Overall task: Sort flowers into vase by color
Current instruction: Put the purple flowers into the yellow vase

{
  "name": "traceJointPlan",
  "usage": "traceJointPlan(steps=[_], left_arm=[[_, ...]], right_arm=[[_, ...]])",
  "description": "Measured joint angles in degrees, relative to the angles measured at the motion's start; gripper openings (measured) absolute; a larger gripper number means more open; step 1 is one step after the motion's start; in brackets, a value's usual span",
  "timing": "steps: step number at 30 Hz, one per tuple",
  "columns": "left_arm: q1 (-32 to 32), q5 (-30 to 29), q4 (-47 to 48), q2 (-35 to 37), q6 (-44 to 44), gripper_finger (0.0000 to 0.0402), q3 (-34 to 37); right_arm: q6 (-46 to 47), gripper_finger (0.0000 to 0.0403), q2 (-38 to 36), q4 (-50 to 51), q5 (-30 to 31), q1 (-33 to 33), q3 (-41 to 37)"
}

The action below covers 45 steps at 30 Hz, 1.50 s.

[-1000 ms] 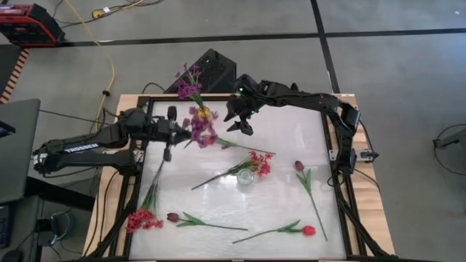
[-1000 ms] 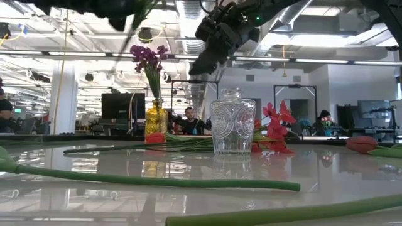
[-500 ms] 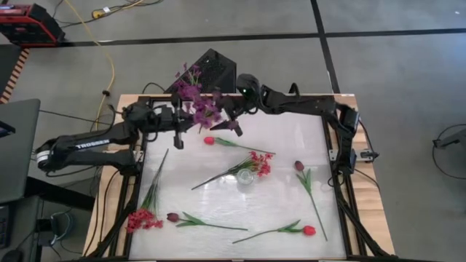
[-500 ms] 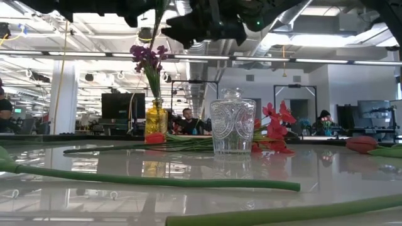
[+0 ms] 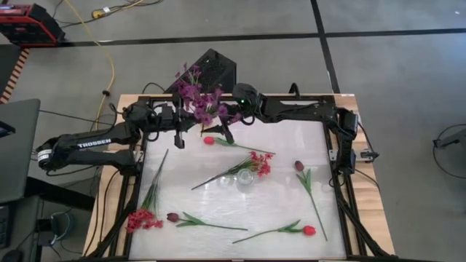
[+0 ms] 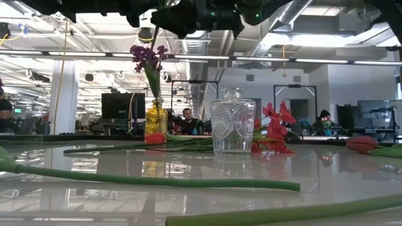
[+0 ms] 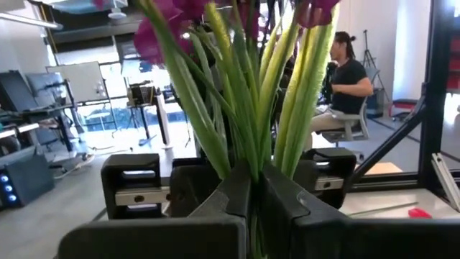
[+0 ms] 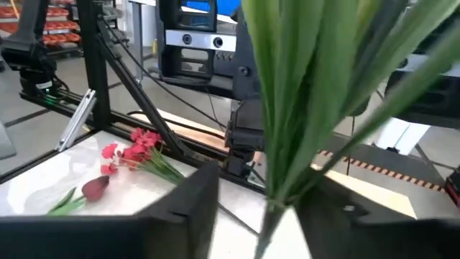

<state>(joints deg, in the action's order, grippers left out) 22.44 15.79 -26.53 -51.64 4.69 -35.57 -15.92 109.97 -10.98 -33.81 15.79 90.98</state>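
Left pincer [image 5: 177, 124] is clamped tight on the purple spray [image 5: 198, 102], high over the bench [image 5: 291, 145] around eleven o'clock. Right pincer [image 5: 222, 120] straddles those same stems just beside it, fingers part-open. Red tulip [image 5: 209, 140] lies below them; clear vase [image 5: 246, 177] sits mid-bench.

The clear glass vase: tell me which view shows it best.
The low view: the clear glass vase stands full height, side-on and empty, red flowers behind it. The high view shows only its rim from above. Neither wrist view shows it.
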Motion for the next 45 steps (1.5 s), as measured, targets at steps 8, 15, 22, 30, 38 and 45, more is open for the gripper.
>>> traceJointPlan(steps=[8,15,22,30,38,45], left_arm=[[0.0,-1.2,7.2,2.7,1.2,0.0063,0.0],[0.0,-9.8,24.5,12.5,1.6,0.0161,0.0],[0.0,-19.5,37.4,18.3,-0.7,0.0184,1.2],[0.0,-22.0,38.6,18.3,-1.4,0.0185,6.6],[0.0,-30.0,40.1,18.3,-1.5,0.0185,6.6],[0.0,-29.7,41.8,18.3,-2.4,0.0185,6.6]], right_arm=[[3.0,0.0034,0.0,2.3,-2.5,1.8,0.0],[5.4,0.0041,0.0,4.7,-3.8,6.6,0.0],[6.7,0.0041,0.0,-0.5,-1.6,8.5,0.0],[5.0,0.0041,0.0,-2.8,4.3,7.9,-0.4],[6.3,0.0042,4.1,-12.2,9.1,7.6,-0.4],[7.2,0.0042,7.2,-14.8,14.0,8.8,-0.4]])
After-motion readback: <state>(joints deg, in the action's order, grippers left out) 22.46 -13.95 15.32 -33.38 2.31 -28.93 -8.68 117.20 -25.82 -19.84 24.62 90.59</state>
